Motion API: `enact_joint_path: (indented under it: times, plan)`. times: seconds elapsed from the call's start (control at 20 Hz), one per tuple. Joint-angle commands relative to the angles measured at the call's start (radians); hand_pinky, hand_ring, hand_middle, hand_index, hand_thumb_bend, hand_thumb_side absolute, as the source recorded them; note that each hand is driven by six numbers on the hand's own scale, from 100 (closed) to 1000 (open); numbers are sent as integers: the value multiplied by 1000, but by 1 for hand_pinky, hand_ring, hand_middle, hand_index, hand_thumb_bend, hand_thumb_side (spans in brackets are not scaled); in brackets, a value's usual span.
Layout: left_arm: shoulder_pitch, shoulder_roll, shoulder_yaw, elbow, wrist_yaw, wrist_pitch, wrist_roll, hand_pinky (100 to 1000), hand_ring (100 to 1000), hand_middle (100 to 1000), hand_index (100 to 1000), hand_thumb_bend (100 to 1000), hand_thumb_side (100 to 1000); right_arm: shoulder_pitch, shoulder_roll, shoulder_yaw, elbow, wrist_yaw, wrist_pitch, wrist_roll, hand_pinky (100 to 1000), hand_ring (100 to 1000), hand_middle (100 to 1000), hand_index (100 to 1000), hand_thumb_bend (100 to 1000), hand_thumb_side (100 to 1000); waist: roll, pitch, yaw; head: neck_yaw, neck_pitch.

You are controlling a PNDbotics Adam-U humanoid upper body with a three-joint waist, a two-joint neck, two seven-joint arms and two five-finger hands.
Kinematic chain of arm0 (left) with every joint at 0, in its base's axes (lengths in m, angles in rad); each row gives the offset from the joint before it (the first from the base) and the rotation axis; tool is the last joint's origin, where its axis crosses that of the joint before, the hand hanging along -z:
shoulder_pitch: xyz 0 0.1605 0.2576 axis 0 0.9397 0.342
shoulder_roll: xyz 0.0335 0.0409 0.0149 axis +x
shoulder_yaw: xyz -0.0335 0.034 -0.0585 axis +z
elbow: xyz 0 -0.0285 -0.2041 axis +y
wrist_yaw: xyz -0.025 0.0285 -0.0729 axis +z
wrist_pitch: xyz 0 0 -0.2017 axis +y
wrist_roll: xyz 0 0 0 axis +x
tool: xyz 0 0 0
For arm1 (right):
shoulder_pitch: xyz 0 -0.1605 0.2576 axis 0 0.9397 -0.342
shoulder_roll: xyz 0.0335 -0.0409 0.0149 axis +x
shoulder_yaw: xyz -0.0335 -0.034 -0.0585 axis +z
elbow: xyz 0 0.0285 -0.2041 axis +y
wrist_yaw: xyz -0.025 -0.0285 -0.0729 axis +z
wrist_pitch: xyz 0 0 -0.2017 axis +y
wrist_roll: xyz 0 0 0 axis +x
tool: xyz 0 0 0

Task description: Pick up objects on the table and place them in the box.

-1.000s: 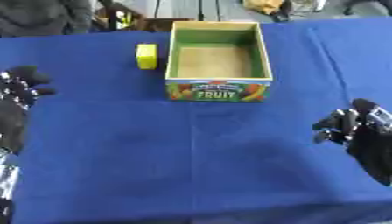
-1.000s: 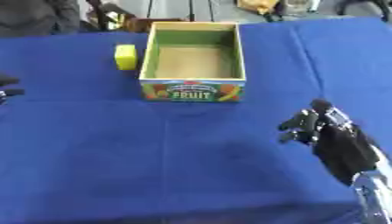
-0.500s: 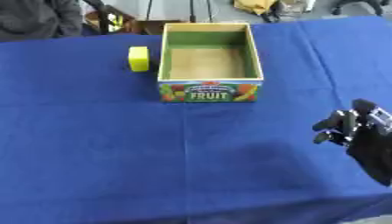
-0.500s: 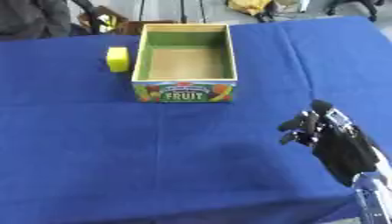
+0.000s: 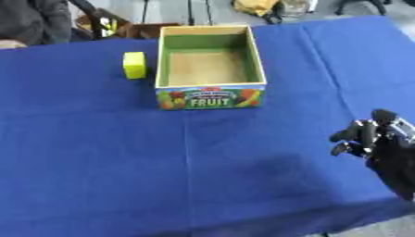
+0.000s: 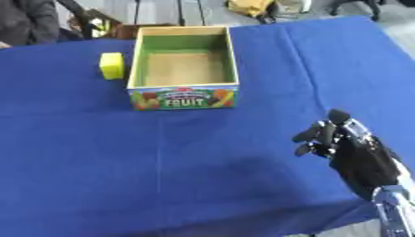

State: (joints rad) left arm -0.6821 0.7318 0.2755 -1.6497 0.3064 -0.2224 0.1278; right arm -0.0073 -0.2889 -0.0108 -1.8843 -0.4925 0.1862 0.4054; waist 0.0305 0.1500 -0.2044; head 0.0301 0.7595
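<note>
Right robot hand [image 6: 356, 155] hovers near the counter's [image 5: 97, 162] right edge, fingers loosely curled, holding nothing. Near the far edge, a yellow block [image 5: 135, 65] lies just left of the empty box [image 5: 209, 96].

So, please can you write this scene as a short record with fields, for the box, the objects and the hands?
box: fruit box, open top, nothing visible inside, on the blue tablecloth
object: yellow block, on the cloth beside the box's left wall, apart from it
right hand: right hand, lower right, near side of the box, fingers curled, holding nothing
left hand: not in view
task state: block not yet in the box
</note>
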Motion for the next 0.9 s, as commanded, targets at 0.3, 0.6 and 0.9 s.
enact_joint_path:
  times: [0.3,0.6,0.9]
  plan:
    - [-146,117,0,429,-54,4,86,665,720,595,747,550,737,-2,-39,1,-25,-1,-4,5,560,647,472,390,100,670,18,-20,-46,17,-25]
    - [-199,141,-65,670,-199,66,90,653,731,577,754,488,811,-6,-45,0,-25,4,-3,4,560,647,472,390,100,672,34,-19,-88,27,-30]
    - [-251,110,-149,824,-520,165,-17,657,742,619,796,470,846,-13,-50,2,-25,3,0,5,560,646,472,391,100,673,48,-19,-116,34,-34]
